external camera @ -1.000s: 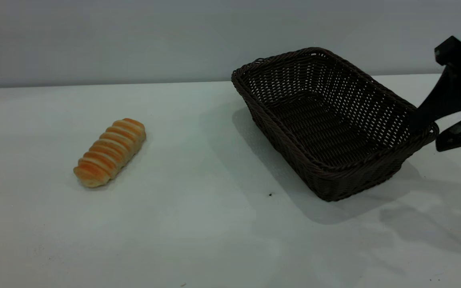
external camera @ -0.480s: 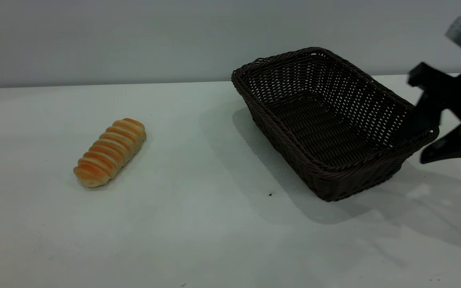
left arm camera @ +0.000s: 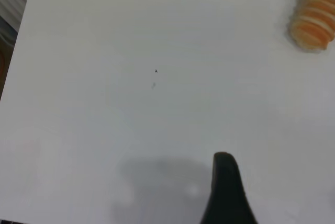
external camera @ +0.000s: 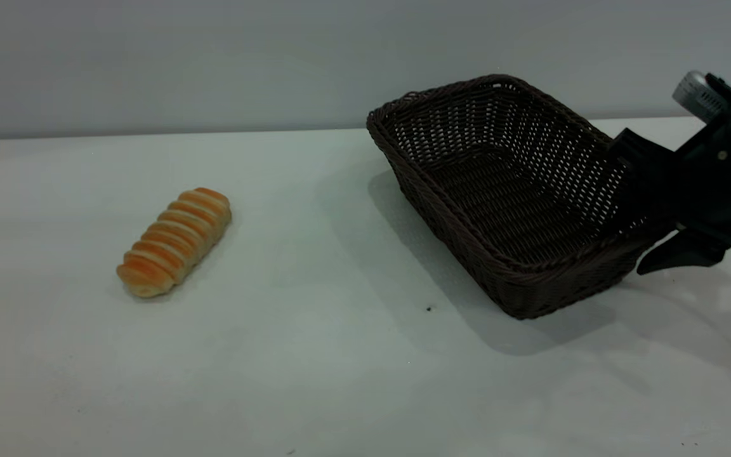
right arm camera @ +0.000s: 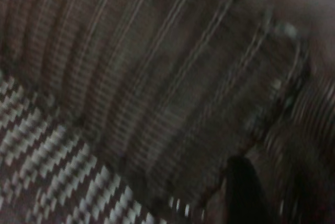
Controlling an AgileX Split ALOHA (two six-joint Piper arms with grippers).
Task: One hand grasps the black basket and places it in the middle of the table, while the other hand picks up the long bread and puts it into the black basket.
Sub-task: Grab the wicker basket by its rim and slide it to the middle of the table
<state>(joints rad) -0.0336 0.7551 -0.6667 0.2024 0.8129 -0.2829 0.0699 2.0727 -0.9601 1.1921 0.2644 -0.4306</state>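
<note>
The right arm's black two-finger gripper (external camera: 648, 235) straddles, fingers parted, the dark woven wicker basket's (external camera: 467, 244) right-hand rim (left gripper's (left arm camera: 226, 192) fingers: cannot tell).

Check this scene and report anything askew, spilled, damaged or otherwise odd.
Nothing looks damaged or spilled. The dark woven wicker basket sits at an angle at the white table's right side, with the right tool straddling its right wall. The striped golden bread roll lies intact, alone, to the left.
</note>
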